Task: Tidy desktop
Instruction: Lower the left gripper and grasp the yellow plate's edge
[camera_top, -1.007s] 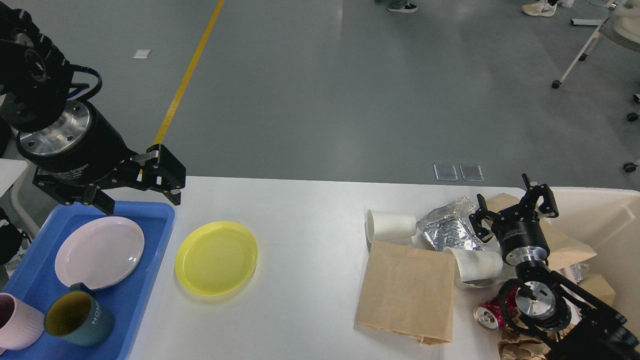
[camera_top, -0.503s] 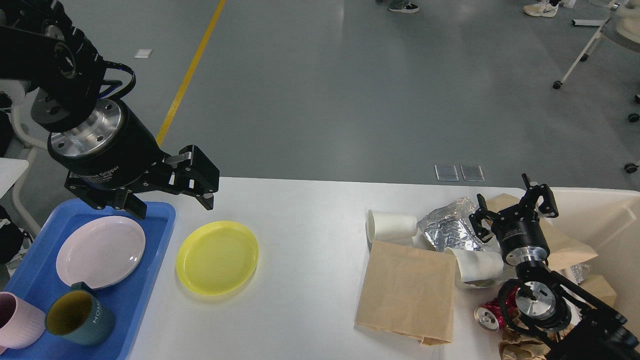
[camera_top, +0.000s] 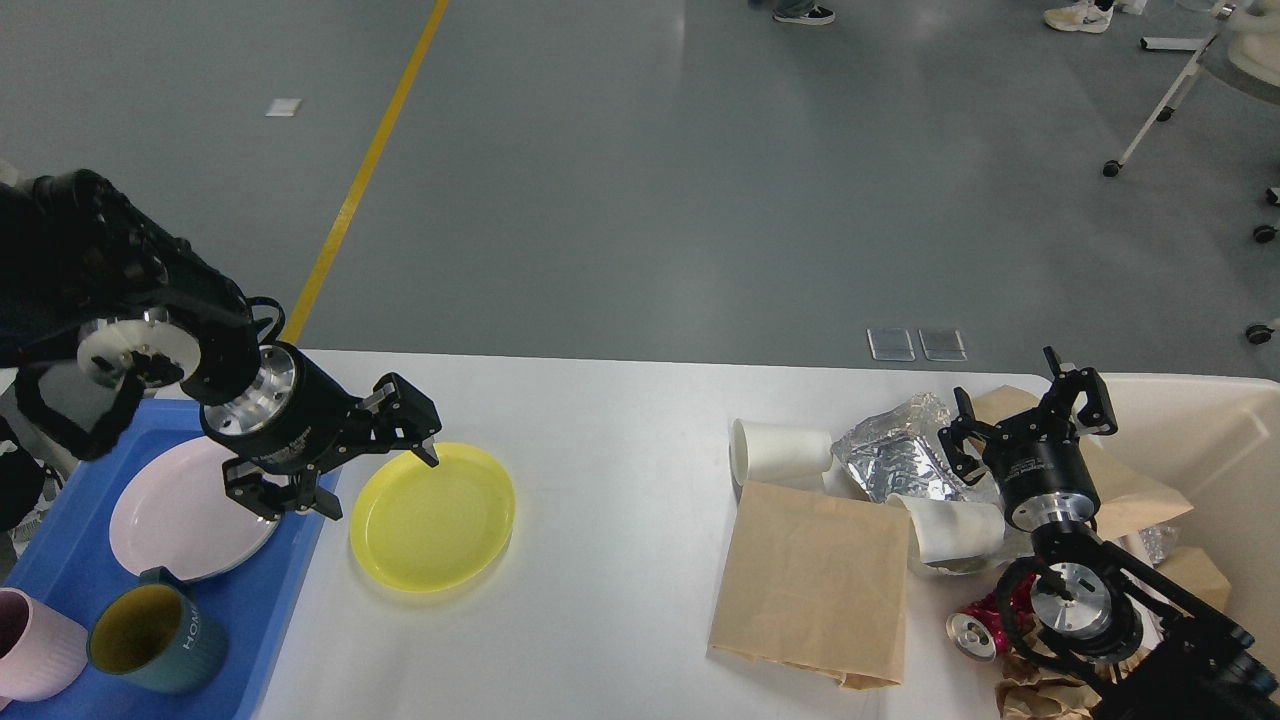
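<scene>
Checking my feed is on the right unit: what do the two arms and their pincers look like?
Both arms are black. The left pincer has two chunky black fingers on a black cylindrical body with a silver metal flange and a black cable looped beside it. The right pincer is the same build: slim black linkage fingers, a black cylinder with faint white lettering, and silver round joint caps below.

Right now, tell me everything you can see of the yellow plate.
The yellow plate is round and shallow, looks like glossy translucent plastic, with a raised rim and nothing in it. It lies flat and upright on the white desktop, just right of the blue tray. The left gripper, jaws open, hovers at its far-left rim; contact is unclear.
</scene>
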